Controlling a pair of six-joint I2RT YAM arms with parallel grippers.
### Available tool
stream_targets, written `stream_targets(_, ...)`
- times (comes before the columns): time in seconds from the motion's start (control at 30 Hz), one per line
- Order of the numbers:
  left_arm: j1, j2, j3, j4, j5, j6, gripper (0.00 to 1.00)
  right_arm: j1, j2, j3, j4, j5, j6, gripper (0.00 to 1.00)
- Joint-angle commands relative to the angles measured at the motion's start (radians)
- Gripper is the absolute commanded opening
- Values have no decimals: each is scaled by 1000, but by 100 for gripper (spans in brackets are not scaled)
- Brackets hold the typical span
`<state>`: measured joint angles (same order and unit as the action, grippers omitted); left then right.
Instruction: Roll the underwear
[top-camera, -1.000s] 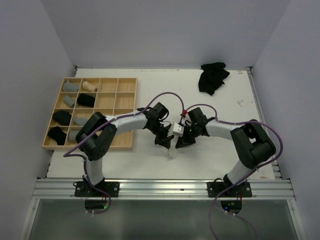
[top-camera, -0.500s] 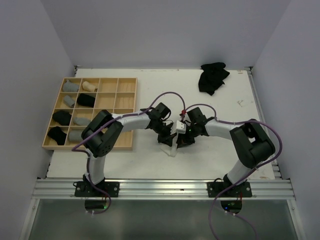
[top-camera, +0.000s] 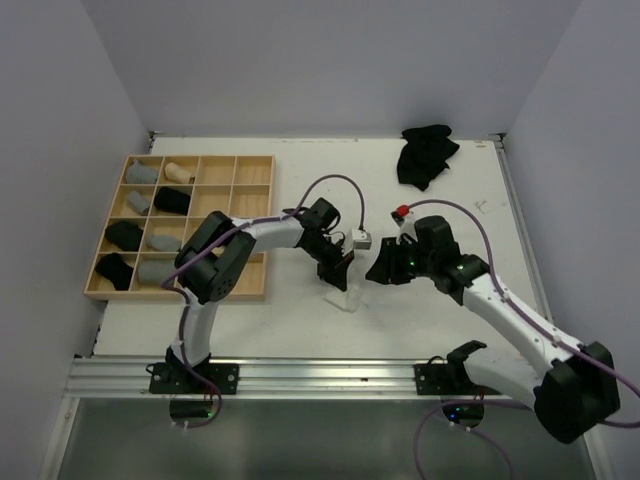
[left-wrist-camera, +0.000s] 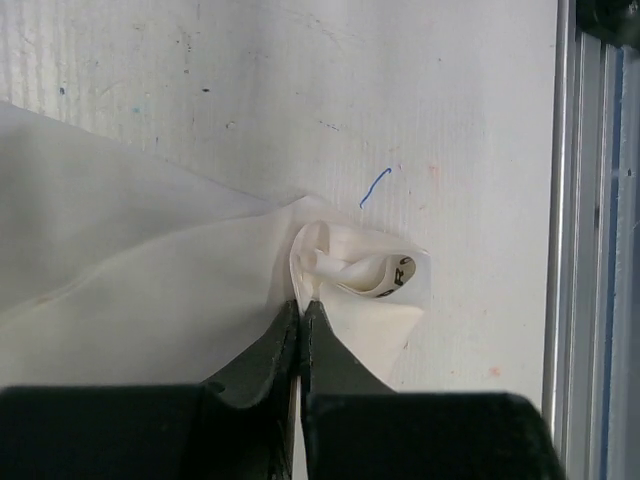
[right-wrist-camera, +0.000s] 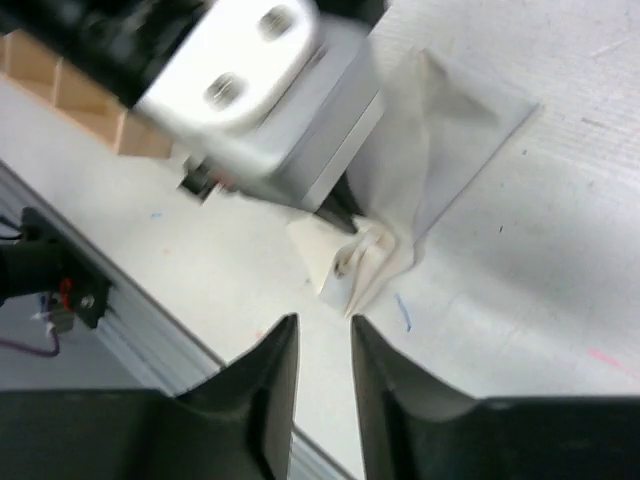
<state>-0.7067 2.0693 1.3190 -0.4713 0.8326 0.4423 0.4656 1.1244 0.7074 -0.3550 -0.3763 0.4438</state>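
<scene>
Pinching the white pair (left-wrist-camera: 150, 270) at its bunched end, the left gripper (left-wrist-camera: 301, 315) has its fingers pressed together on the cloth. Right gripper (right-wrist-camera: 323, 345) has its fingers spread a little with nothing between them, so it holds nothing.

Progress, judged from what lies where:
- Eight rolls (top-camera: 160, 241) sit in the tray (top-camera: 253, 160), one per compartment, grey, black and one beige. These look done.
- The white pair is barely started. There is only a small crumpled curl at one end, and the rest is loose.
- The black pile (top-camera: 427, 153) is a loose heap, not rolled.
- So likely two pieces are left: most of the rolling on the white one, then the black one.

Where things are, from the grippers:
- The curl sits right at the left fingertips, touching them and poking out just past them.
- In the left wrist view, the unrolled part spreads flat on the table (top-camera: 300, 160) and off to one side of the fingers.
- From the right gripper, the white pair lies ahead of the fingertips, near but apart, no contact. The left gripper stands over it.
- The tray is on the left gripper's outer side, beyond that arm's elbow.
- The black pile is well apart from both grippers, at the far edge beyond the right one.

Can't tell how tight the curl is, too crumpled.
</scene>
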Motion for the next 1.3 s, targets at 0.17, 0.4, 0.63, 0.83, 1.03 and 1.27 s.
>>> stream_targets(0.17,10,150,51,-156,-35,4,13,47,-245,-42,-69,17,-134,61)
stream_targets(0.4,24,230,109,-262,-49,22,13,327,-36,102,-81,317,-347,65)
stream_targets(0.63,42,267,124,-297,-75,7,11,631,191,124,65,520,-573,50)
stream_targets(0.83,47,278,131,-296,-81,-2,11,686,267,87,135,620,-606,46)
stream_targets(1.03,53,278,128,-297,-87,-1,12,693,345,127,88,625,-629,43)
stream_targets(1.27,70,285,123,-290,-98,-8,12,696,367,136,-10,573,-651,41)
